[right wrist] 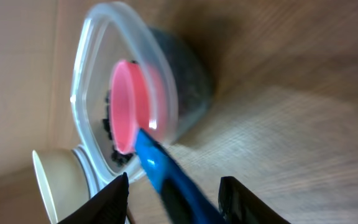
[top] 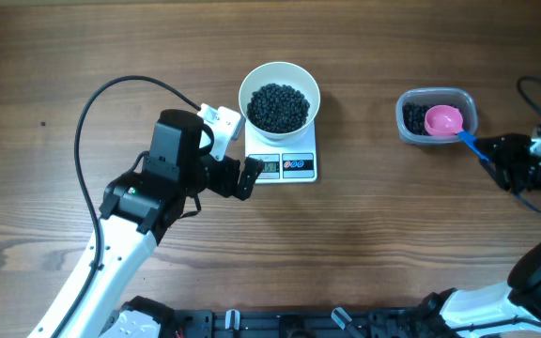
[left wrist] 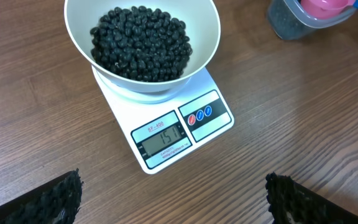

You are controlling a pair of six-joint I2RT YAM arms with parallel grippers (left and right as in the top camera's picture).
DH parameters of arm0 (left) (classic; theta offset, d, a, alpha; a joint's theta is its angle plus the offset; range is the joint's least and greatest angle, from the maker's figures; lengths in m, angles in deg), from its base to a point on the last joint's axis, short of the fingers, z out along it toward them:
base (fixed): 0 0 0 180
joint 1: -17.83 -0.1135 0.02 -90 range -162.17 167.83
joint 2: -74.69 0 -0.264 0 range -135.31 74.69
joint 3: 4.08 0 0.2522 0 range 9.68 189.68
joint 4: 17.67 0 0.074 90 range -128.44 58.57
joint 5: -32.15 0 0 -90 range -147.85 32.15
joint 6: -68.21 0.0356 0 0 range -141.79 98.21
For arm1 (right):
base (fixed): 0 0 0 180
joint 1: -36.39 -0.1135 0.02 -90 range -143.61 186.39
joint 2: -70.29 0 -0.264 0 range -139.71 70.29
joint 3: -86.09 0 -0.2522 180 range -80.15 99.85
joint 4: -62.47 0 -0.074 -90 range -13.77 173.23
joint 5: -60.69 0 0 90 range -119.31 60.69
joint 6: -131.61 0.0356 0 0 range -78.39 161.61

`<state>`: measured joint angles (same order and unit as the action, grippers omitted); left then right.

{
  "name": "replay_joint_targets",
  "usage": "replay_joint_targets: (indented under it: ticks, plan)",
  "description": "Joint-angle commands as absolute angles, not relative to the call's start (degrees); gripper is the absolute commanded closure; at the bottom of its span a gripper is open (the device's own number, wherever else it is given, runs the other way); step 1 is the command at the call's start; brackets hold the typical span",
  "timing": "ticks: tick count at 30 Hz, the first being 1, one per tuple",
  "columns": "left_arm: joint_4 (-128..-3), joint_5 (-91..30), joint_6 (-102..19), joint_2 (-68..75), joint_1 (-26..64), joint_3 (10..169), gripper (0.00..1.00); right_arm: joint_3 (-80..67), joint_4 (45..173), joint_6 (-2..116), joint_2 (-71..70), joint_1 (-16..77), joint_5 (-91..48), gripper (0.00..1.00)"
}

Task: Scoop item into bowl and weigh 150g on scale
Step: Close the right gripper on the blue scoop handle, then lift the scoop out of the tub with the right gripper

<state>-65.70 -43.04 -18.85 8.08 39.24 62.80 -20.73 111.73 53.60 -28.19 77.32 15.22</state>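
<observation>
The white bowl (top: pixel 243 92) stands on the white scale (top: pixel 286 167), filled with black beans (top: pixel 279 106). In the left wrist view the bowl (left wrist: pixel 210 43) holds the beans (left wrist: pixel 142 43), and the scale (left wrist: pixel 166 138) display reads 151. My left gripper (top: pixel 240 155) (left wrist: pixel 173 199) hangs wide open just left of the scale, holding nothing. The pink scoop (top: pixel 442 120) (right wrist: pixel 129 106) lies in the clear container (top: pixel 409 130) (right wrist: pixel 185 81). Its blue handle (right wrist: pixel 166 177) runs between the fingers of my right gripper (top: pixel 496 155) (right wrist: pixel 176 199), with a gap on each side.
The clear container (left wrist: pixel 291 25) with leftover beans sits at the far right of the wooden table, well apart from the scale. A black cable (top: pixel 120 89) loops behind the left arm. Another cable (top: pixel 538 94) curls near the right arm.
</observation>
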Motion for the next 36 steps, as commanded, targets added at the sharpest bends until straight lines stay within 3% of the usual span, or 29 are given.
replay_joint_targets:
  ticks: [1,4,6,9,12,19,23,36]
  plan:
    - [-65.5,-43.4,-17.7,7.9,39.4,63.5,0.00,-20.6,108.4,54.3,-28.7,74.8,14.7,0.47]
    - [-65.5,-43.4,-17.7,7.9,39.4,63.5,0.00,-20.6,107.8,56.3,-28.7,74.7,10.6,0.49]
    - [-65.5,-43.4,-17.7,7.9,39.4,63.5,0.00,-20.6,107.7,56.7,-28.7,74.7,10.6,0.59]
    - [-65.5,-43.4,-17.7,7.9,39.4,63.5,0.00,-20.6,108.0,56.8,-28.7,74.7,11.4,0.63]
    - [-65.5,-43.4,-17.7,7.9,39.4,63.5,0.00,-20.6,108.6,56.9,-28.7,74.7,16.3,0.76]
    - [-65.5,-43.4,-17.7,7.9,39.4,63.5,0.00,-19.6,108.6,62.3,-27.7,74.7,27.8,0.83]
    - [-65.5,-43.4,-17.7,7.9,39.4,63.5,0.00,-19.6,107.8,62.8,-24.3,74.7,28.7,0.96]
    - [-65.5,-43.4,-17.7,7.9,39.4,63.5,0.00,-19.6,104.2,65.6,-8.1,74.7,28.8,0.96]
